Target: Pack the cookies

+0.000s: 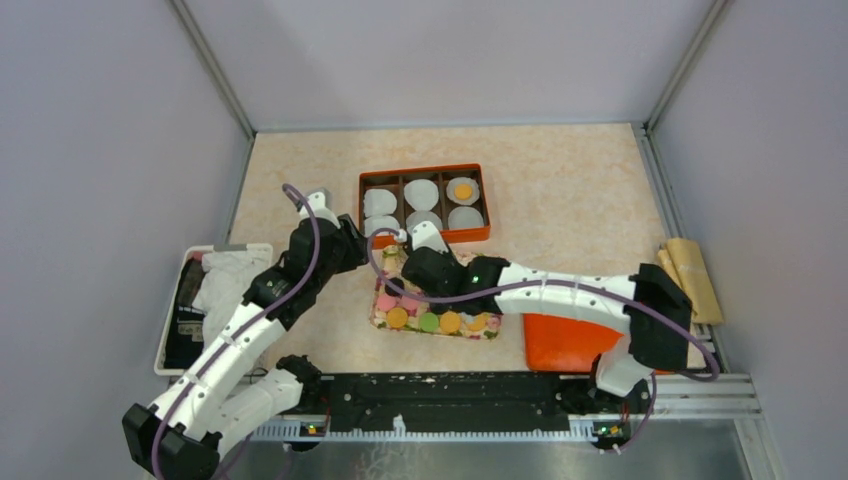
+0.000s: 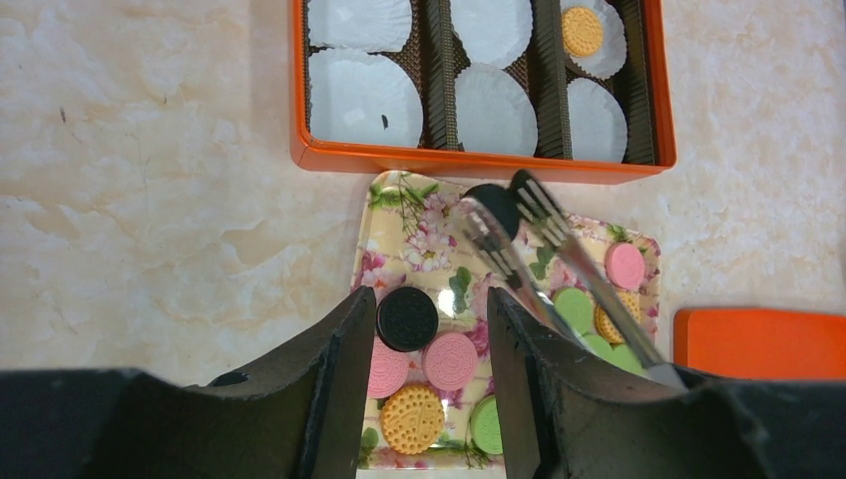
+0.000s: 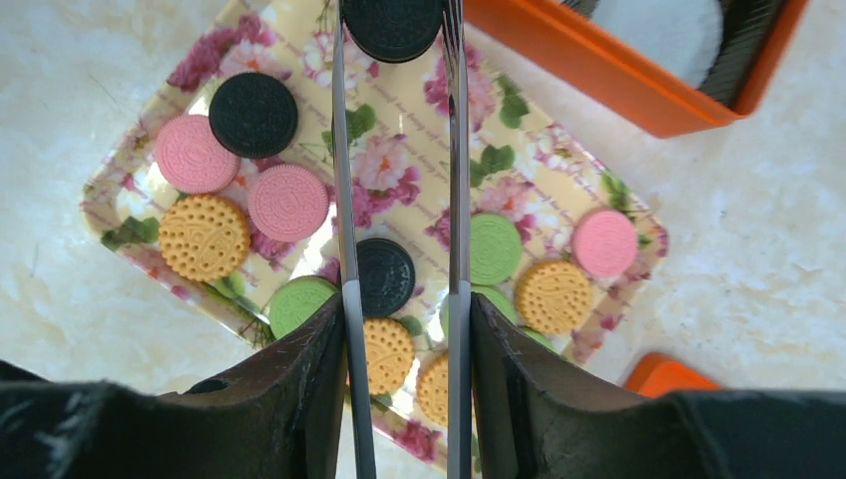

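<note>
Right hand's (image 3: 405, 317) tongs (image 3: 458, 200), cookie (image 3: 392, 25) above tray (image 3: 544, 165)

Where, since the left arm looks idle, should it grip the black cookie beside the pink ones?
By its rim, from straight above: the black cookie lies flat on the tray, so only opposite edges offer purchase. Close on the sides away from the pink cookies.

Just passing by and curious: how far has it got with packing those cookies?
Barely started. One orange cookie sits in a paper cup in the orange box; five cups look empty. The right gripper holds tongs gripping a black cookie. Many wait on the floral tray.
</note>
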You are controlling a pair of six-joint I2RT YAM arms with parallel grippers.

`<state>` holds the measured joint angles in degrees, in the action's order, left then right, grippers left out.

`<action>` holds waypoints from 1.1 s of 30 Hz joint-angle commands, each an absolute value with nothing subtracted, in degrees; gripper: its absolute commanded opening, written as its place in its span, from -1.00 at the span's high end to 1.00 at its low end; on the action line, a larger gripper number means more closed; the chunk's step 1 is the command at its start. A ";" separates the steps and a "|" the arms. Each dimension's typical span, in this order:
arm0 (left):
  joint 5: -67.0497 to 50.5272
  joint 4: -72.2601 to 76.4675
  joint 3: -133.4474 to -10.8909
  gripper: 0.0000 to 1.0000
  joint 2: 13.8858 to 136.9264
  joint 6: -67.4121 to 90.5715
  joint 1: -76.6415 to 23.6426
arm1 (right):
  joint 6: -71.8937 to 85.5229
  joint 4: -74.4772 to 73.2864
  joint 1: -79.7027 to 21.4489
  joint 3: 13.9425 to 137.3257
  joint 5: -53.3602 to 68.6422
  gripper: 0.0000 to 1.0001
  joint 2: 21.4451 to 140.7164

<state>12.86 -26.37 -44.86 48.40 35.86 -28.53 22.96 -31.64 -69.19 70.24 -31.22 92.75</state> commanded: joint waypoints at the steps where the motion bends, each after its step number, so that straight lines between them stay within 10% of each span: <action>1: 11.98 -24.79 -44.47 -0.03 48.35 35.43 -28.21 | 22.63 -33.83 -69.06 74.41 -36.65 1.00 84.33; 33: 11.48 -24.50 -45.13 -0.04 50.00 35.16 -28.18 | 19.00 -29.13 -50.18 67.24 -34.13 1.00 85.81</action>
<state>11.42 -26.15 -44.75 49.36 35.81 -28.49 19.07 -32.27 -50.43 66.74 -34.39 84.51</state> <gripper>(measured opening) 0.520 0.417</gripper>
